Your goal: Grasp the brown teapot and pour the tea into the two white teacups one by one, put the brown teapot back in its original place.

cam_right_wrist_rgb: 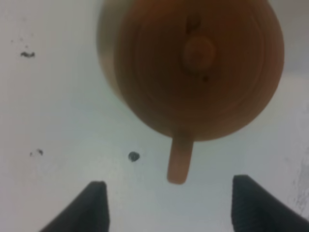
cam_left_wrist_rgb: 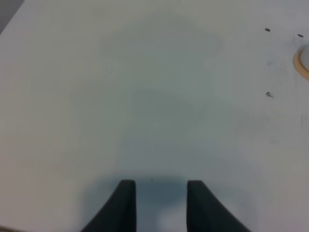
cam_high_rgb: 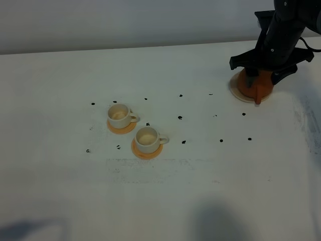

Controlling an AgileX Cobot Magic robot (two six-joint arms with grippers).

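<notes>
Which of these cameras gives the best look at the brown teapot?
The right wrist view: the brown teapot fills much of the picture from above, lid knob plain, though slightly blurred. In the exterior high view it is small and partly hidden under the right arm. The left wrist view shows none of it.

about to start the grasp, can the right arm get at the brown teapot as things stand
Probably yes: the right arm hovers right over the brown teapot, jaws wide open, and nothing lies between them.
</notes>
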